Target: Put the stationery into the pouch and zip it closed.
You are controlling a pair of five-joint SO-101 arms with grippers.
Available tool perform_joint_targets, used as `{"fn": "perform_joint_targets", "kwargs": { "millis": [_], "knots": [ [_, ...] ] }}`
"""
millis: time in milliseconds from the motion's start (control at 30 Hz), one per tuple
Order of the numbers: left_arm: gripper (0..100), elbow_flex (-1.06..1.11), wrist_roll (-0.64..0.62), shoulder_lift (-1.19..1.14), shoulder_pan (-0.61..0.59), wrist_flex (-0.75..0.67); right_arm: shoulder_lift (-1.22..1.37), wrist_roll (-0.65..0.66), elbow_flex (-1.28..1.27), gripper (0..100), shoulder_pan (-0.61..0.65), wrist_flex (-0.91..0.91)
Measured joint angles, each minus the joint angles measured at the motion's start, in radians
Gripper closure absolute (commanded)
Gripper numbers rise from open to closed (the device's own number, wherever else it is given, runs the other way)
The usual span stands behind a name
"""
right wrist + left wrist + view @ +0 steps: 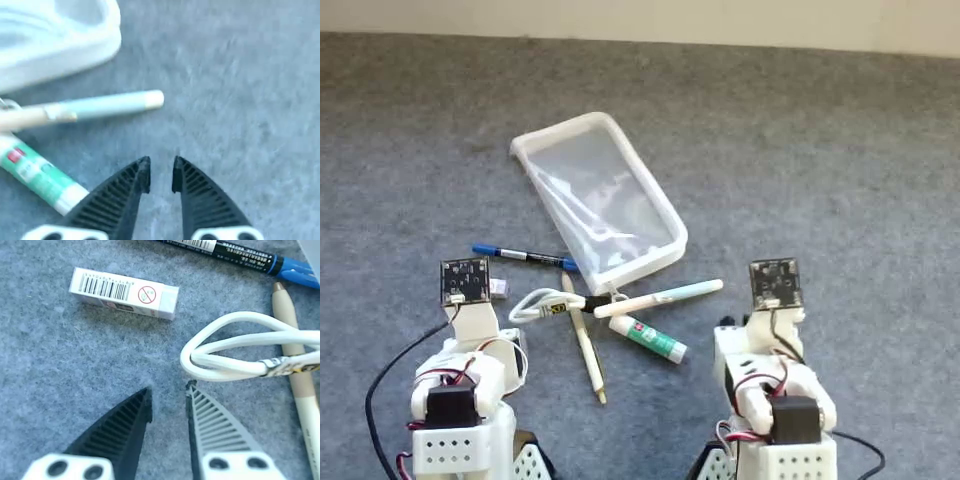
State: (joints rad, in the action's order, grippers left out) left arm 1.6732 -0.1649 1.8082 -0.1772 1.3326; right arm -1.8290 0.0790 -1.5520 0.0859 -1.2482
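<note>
The clear pouch (600, 200) with white edging lies on the grey carpet, its near end by the stationery. In front of it are a blue pen (525, 257), a looped white cable (545, 305), a beige pen (586, 345), a pale blue pen (660, 297) and a green glue stick (648, 338). A white eraser (124, 293) lies just ahead of my left gripper (168, 392), which is slightly open and empty, beside the cable (225, 350). My right gripper (161, 172) hovers narrowly open and empty near the pale blue pen (100, 106) and glue stick (37, 175).
The left arm (460, 350) and right arm (775, 390) stand at the near edge, either side of the stationery. Bare carpet (840, 180) stretches to the right of the pouch and behind it.
</note>
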Motion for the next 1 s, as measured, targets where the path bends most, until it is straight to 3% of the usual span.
{"fn": "perform_joint_targets", "kwargs": {
  "millis": [200, 433, 733, 1000],
  "knots": [
    [88, 0.000, 0.000, 0.000, 0.000, 0.000, -0.008, -0.005, 0.193, 99.5, 0.000, 0.000],
    [88, 0.000, 0.000, 0.000, 0.000, 0.000, 0.055, -0.155, 0.368, 99.5, 0.034, 0.058],
    [88, 0.000, 0.000, 0.000, 0.000, 0.000, 0.552, -0.239, 0.611, 99.5, 0.215, 0.089],
    [88, 0.000, 0.000, 0.000, 0.000, 0.000, 0.967, -0.301, 0.672, 99.4, 0.361, 0.282]
  ]
}}
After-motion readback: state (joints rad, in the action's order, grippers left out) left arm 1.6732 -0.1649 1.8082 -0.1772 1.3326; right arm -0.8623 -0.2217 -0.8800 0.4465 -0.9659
